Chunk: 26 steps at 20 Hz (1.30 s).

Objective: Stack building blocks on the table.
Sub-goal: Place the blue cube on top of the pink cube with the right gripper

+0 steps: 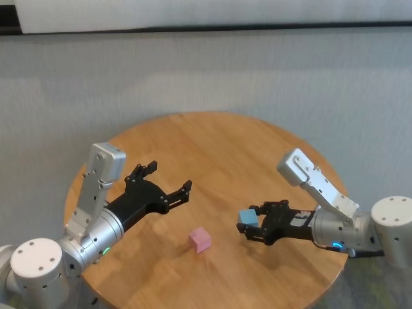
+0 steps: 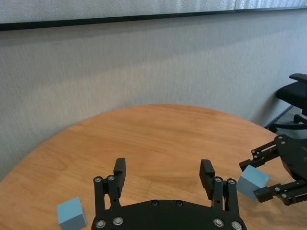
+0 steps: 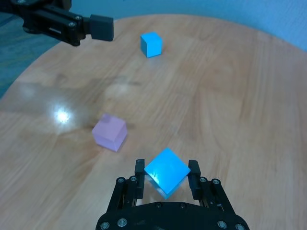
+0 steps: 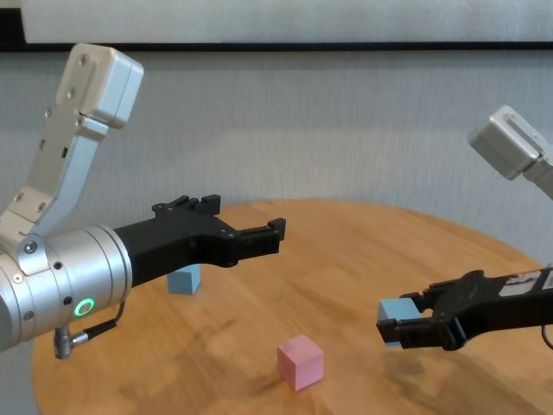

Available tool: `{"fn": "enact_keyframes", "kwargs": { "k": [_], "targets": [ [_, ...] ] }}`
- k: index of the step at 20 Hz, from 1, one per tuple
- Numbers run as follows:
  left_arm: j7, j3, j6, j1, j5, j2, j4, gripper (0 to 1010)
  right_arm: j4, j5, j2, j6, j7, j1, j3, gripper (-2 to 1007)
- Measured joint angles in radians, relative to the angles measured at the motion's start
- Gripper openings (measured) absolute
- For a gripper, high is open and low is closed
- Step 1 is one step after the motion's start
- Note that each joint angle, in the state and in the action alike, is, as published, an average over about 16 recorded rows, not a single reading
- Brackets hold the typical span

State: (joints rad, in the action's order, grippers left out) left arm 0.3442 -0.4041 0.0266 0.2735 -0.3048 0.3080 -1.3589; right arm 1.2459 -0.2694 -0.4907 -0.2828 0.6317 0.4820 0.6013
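Three cubes are in play, and only one is off the wood. The right gripper (image 1: 247, 225) is clamped on a light blue block (image 1: 248, 217), carried clear of the desk (image 1: 257, 148) at the lower right of the head view; the right wrist view shows that held block (image 3: 166, 171) turned corner-on between the two fingers, so it sits skewed in the grip and not square.

The pink block (image 1: 200, 239) rests on the desk low in the middle of the head view, a little to the picture-left of the held block and slightly nearer the bottom edge. In the chest view the pink block (image 4: 301, 362) lies below and to the left of the carried one (image 4: 397, 312), with bare wood between them. That gap is what the coming move seems to turn on: the right arm is the nearer one, and its load would have to travel toward picture-left and then come down onto the pink top. Being cubes, none has a long axis to line up; the skew of the held block looks like the thing to watch.

The second light blue block (image 4: 183, 278) sits on the desk at the left of the chest view, partly behind the left arm. The left gripper (image 1: 168, 179) hangs over the desk at centre-left of the head view with its fingers spread wide and nothing between them.
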Motion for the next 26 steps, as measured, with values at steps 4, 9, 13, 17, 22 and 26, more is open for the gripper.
{"fn": "enact_keyframes", "kwargs": {
  "k": [4, 9, 13, 17, 22, 26],
  "targets": [
    [0.000, 0.000, 0.000, 0.000, 0.000, 0.000, 0.000, 1001, -0.005, 0.003, 0.016, 0.000, -0.001, 0.011, 0.005, 513],
    [0.000, 0.000, 0.000, 0.000, 0.000, 0.000, 0.000, 1001, -0.008, 0.007, 0.037, -0.001, -0.002, 0.027, 0.015, 513],
    [0.000, 0.000, 0.000, 0.000, 0.000, 0.000, 0.000, 1001, -0.010, 0.012, 0.053, -0.003, 0.001, 0.039, 0.027, 513],
    [0.000, 0.000, 0.000, 0.000, 0.000, 0.000, 0.000, 1001, -0.012, 0.018, 0.066, -0.006, 0.006, 0.050, 0.041, 513],
    [0.000, 0.000, 0.000, 0.000, 0.000, 0.000, 0.000, 1001, -0.018, 0.028, 0.080, -0.009, 0.015, 0.063, 0.059, 513],
    [0.000, 0.000, 0.000, 0.000, 0.000, 0.000, 0.000, 1001, -0.023, 0.036, 0.088, -0.011, 0.022, 0.073, 0.074, 513]
  ]
}}
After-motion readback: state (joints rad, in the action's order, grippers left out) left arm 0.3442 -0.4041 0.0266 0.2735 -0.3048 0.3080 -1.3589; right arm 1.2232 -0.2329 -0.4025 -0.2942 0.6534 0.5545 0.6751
